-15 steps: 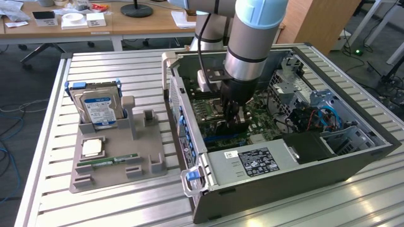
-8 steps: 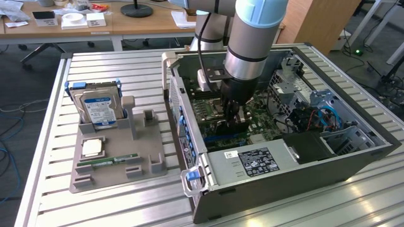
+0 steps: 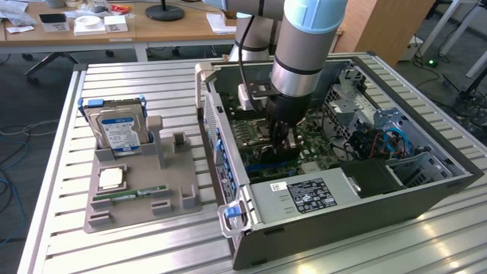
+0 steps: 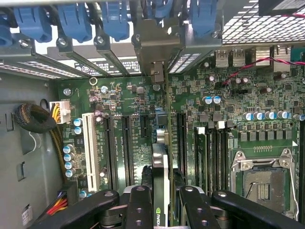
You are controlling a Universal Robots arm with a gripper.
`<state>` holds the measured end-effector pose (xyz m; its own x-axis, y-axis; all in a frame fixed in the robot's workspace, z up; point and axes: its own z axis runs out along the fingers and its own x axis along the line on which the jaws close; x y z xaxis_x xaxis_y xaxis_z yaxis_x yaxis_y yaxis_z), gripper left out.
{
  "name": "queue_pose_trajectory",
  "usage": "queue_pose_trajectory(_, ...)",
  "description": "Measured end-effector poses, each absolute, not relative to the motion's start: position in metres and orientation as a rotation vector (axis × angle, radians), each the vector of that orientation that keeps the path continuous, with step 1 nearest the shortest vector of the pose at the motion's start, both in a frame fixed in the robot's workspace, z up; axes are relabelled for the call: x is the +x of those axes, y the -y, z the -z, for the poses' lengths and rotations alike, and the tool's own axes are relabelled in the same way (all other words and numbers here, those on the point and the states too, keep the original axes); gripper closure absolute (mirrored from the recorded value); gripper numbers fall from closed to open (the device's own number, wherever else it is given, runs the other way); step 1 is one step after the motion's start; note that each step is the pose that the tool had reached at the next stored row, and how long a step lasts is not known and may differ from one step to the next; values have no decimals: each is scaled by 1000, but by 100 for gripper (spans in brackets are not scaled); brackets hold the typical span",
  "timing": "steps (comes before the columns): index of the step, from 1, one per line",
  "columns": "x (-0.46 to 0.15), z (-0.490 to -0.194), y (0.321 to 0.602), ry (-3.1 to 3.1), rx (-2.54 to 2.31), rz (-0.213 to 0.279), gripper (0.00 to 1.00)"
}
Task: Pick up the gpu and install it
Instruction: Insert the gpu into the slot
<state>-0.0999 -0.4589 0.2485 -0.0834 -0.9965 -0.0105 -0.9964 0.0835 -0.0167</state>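
The gpu [image 4: 161, 164] is a thin card seen edge-on, with a green logo near my fingers and its silvery bracket [image 4: 157, 71] at the far end by the case's rear slots. My gripper [image 4: 161, 193] is shut on it, one black finger [image 4: 139, 202] on each side. The card stands upright over the green motherboard [image 4: 119, 95], in line with a long black slot next to the other black slots [image 4: 126, 143]. Whether it is seated in the slot I cannot tell. In the exterior view my gripper [image 3: 283, 149] reaches down inside the open computer case [image 3: 365, 200].
Blue latches [image 4: 76, 21] line the case's rear slots. A white slot [image 4: 88, 143], a cable bundle [image 4: 33, 118] and the CPU socket [image 4: 259, 183] flank the card. Outside the case, a grey holder [image 3: 145, 200] carries a hard drive [image 3: 118, 128] and a green memory stick [image 3: 129, 195].
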Motion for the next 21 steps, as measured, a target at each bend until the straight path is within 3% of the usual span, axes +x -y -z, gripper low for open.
queue_pose_trajectory(21, -100, -248, 459, -2298, -2114, 8, 73)
